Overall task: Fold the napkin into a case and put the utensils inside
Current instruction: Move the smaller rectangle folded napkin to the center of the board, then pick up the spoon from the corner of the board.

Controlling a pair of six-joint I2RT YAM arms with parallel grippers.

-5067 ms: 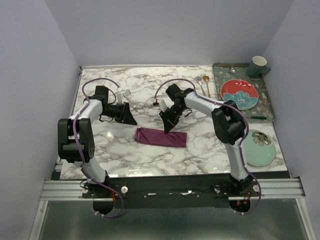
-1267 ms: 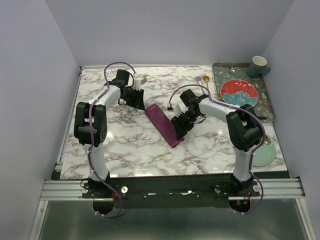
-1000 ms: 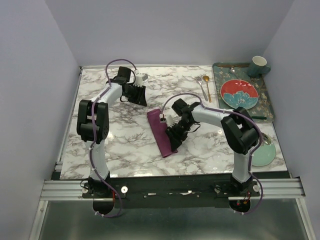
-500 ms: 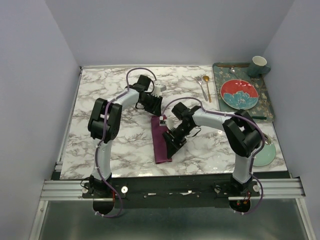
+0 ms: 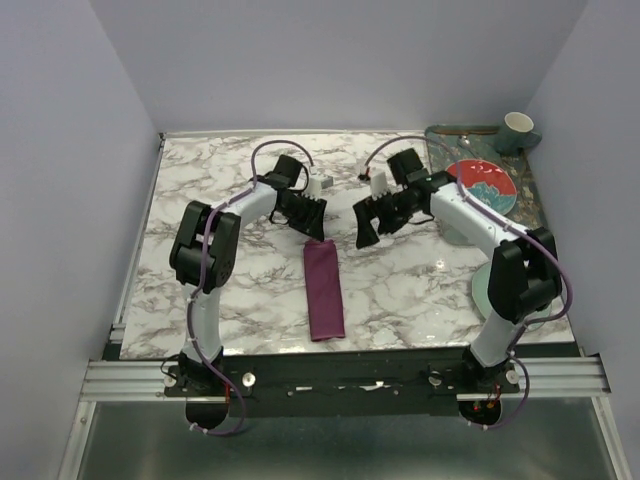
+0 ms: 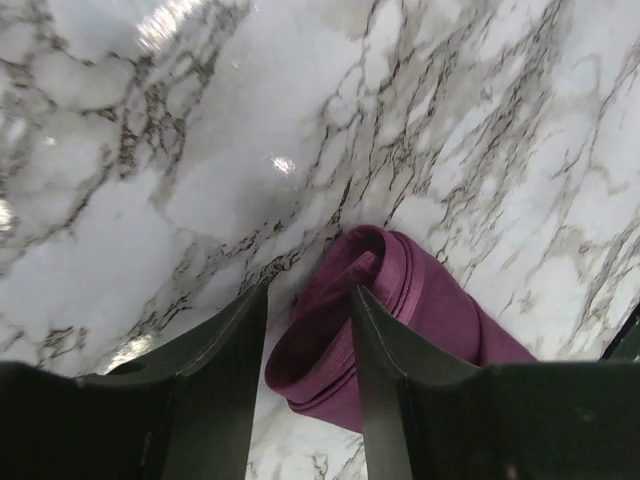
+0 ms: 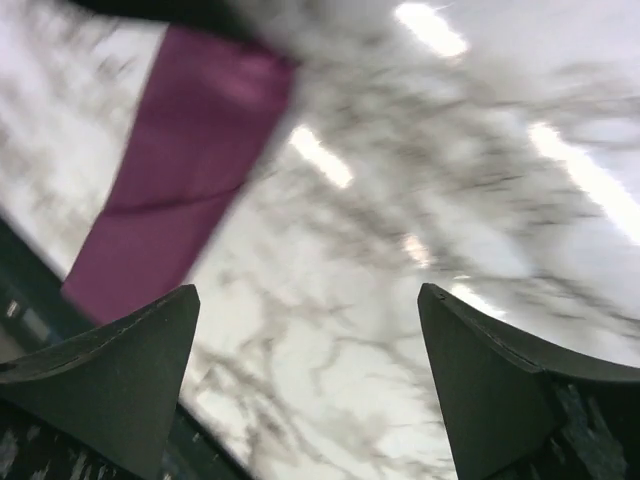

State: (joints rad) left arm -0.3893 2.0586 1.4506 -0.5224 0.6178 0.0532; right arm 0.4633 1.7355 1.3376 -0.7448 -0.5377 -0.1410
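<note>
Top external: plum napkin (image 5: 323, 290) on marble table (image 5: 240, 295)

One folded purple napkin (image 5: 323, 290) lies left of the tray (image 5: 465, 131). On the tray: one red plate (image 5: 492, 183), one cup (image 5: 517, 124). Near it, one pale green plate (image 5: 481, 290).

Wht marble tbl (image 5: 400, 290), lavender walls (image 5: 340, 60), overhead glare.

No legible txt, labels, brand names, nos. or signs in any view; nothing on the desk or the arms can be read.
</note>
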